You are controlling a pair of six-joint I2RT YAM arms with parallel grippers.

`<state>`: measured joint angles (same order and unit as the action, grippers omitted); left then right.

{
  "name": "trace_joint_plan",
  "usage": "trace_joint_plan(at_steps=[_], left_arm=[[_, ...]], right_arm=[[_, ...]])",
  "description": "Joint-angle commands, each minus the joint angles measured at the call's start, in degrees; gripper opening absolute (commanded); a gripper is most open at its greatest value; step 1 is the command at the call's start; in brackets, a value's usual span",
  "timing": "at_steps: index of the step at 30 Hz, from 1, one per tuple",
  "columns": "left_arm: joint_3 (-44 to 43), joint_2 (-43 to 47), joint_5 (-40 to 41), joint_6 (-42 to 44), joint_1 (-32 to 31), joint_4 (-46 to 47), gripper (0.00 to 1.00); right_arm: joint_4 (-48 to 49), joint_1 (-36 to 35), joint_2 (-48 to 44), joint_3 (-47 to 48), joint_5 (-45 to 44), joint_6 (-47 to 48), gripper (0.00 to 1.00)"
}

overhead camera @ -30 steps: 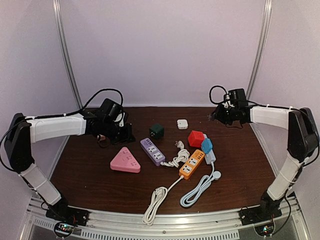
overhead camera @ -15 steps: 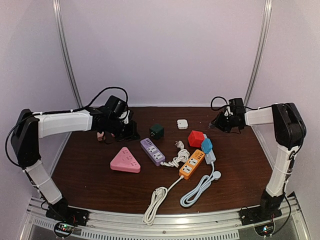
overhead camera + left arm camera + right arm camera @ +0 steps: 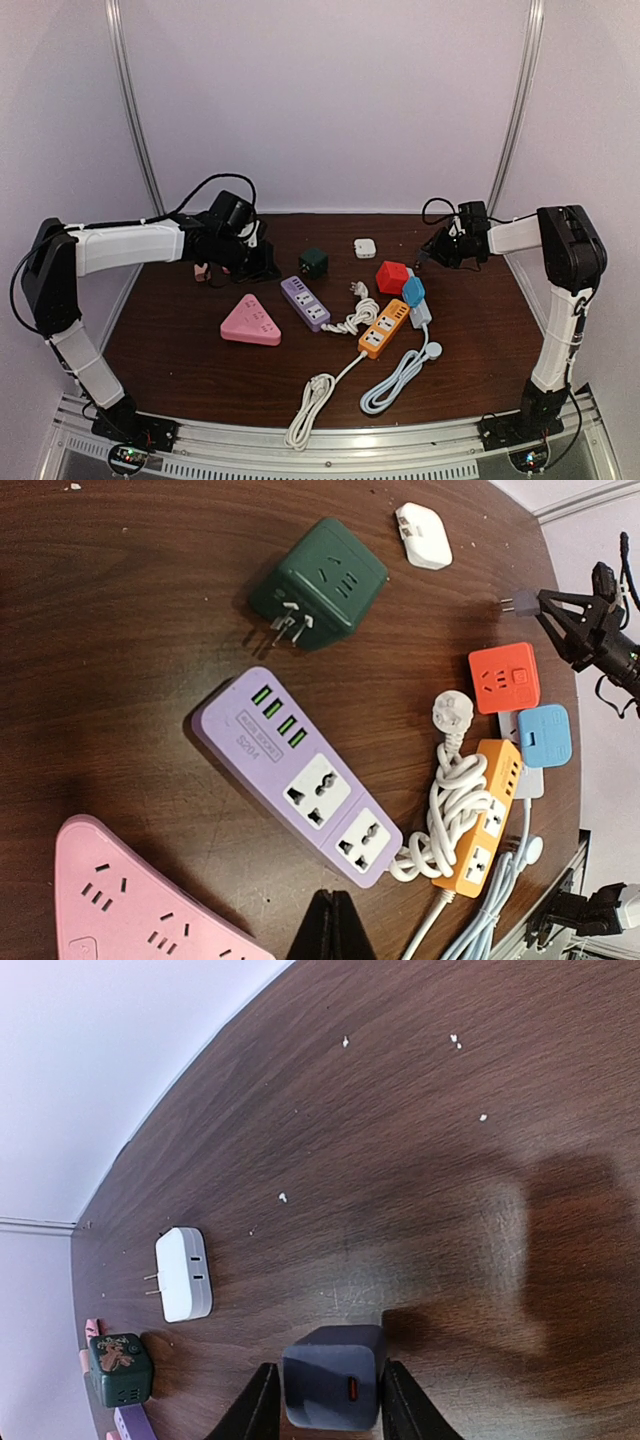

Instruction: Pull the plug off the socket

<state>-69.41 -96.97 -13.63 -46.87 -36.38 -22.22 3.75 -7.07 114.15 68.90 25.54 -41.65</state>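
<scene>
My right gripper (image 3: 326, 1392) is partly open around a dark grey charger plug (image 3: 333, 1375) and holds it above the bare table at the back right (image 3: 427, 256). The left wrist view shows the plug's metal prongs (image 3: 514, 605) pointing away from the gripper. My left gripper (image 3: 337, 902) is shut and empty, just short of the purple power strip (image 3: 300, 775), at the back left in the top view (image 3: 262, 268). A blue plug (image 3: 413, 291) sits in a pale grey strip (image 3: 421, 313) beside the orange strip (image 3: 385, 328).
A red cube socket (image 3: 391, 276), a green cube adapter (image 3: 313, 263), a white adapter (image 3: 365, 247) and a pink triangular socket (image 3: 250, 322) lie around the middle. White (image 3: 312, 398) and pale blue (image 3: 396, 378) cables trail toward the front edge.
My right arm has folded back and its gripper with the dark plug has come down and slightly left. My left gripper has shifted a little to the right.
</scene>
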Motion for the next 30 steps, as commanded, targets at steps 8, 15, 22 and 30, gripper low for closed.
trace_joint_plan(at_steps=[8,15,22,30], left_arm=[[2.3,4.2,2.3,-0.9,-0.3,0.5,0.01],[2.6,4.2,2.0,-0.8,-0.3,0.8,0.01],[2.7,3.9,2.2,-0.7,-0.7,1.4,0.02],[2.7,3.1,1.9,-0.5,-1.4,1.9,0.02]], right_arm=[[-0.5,0.9,0.4,-1.5,-0.8,1.1,0.39],[-5.1,0.9,-3.5,-2.2,-4.6,4.7,0.48],[-10.7,-0.8,-10.2,-2.6,-7.7,8.8,0.61],[-17.5,-7.2,-19.2,-6.0,-13.0,12.4,0.58]])
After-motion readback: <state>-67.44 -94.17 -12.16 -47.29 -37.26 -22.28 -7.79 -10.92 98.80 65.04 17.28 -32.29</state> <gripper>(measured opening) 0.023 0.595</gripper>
